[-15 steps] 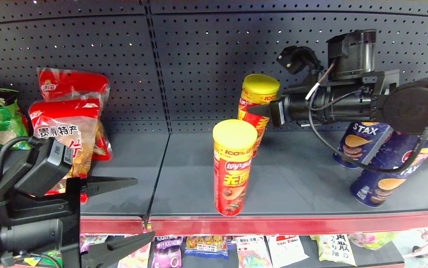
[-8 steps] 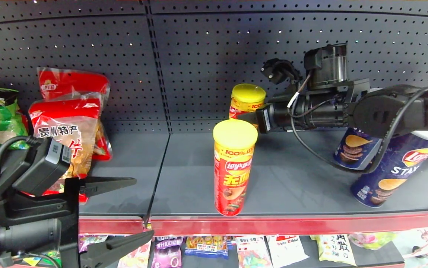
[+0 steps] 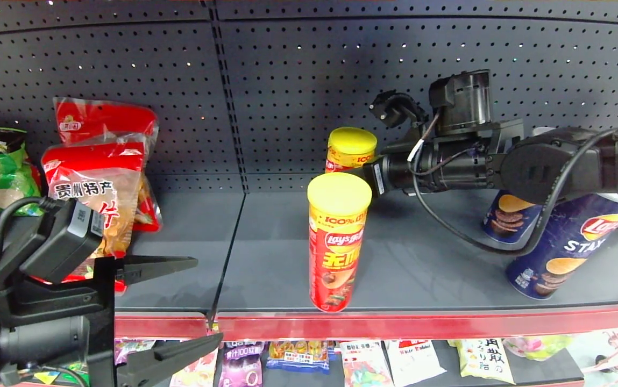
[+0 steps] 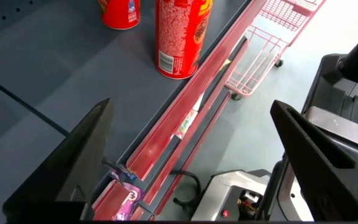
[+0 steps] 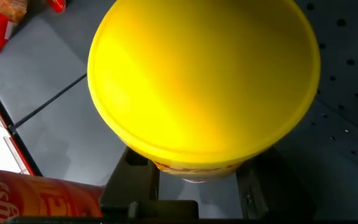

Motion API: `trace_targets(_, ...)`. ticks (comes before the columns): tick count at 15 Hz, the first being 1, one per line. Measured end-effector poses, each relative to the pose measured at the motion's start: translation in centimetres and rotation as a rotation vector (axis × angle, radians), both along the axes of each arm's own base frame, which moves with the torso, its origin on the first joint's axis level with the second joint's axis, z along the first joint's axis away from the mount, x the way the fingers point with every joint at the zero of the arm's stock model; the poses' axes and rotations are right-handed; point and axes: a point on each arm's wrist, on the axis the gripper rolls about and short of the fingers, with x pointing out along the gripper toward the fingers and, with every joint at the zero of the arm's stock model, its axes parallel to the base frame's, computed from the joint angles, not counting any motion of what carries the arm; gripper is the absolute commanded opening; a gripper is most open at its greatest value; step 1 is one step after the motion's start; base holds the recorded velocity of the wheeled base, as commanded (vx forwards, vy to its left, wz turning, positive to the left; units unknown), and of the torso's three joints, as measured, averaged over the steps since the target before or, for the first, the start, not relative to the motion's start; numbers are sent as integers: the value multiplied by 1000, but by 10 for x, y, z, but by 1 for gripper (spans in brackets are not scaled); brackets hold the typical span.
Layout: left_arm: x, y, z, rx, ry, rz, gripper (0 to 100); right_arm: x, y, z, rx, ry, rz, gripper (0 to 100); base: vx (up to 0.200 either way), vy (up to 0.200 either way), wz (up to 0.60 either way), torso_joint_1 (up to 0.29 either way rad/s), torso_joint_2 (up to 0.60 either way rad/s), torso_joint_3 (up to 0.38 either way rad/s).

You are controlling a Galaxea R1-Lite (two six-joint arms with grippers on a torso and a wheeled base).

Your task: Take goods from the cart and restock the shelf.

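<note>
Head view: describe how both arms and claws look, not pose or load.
Both arms are black. The left arm carries a boxy camera with a white code sticker and a looped cable; the left claw has two long, pointed, tapering fingers. The right arm has a rounded glossy shell, a grey cylinder on top, and black cables with a white tag.

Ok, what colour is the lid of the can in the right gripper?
Plain yellow lid on a red cylindrical crisp can; best in the right wrist view.
</note>
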Motion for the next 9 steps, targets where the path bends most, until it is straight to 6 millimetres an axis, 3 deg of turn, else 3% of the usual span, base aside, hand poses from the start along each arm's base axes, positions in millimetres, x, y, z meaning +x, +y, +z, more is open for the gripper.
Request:
trace_targets(1,0,0,0,0,-1,0,100,-1,1,0,-1,1,4,0,0,0,0,0,0,0)
trace_targets(2,0,0,0,-1,-1,0,100,-1,1,-1,-2,2,3,100,0,0,0,0,0,0)
trace_targets(9,1,-1,-1,3,3,-3,100,-16,-5,-1,-16,22,-6,100,0,0,0,0,0,0)
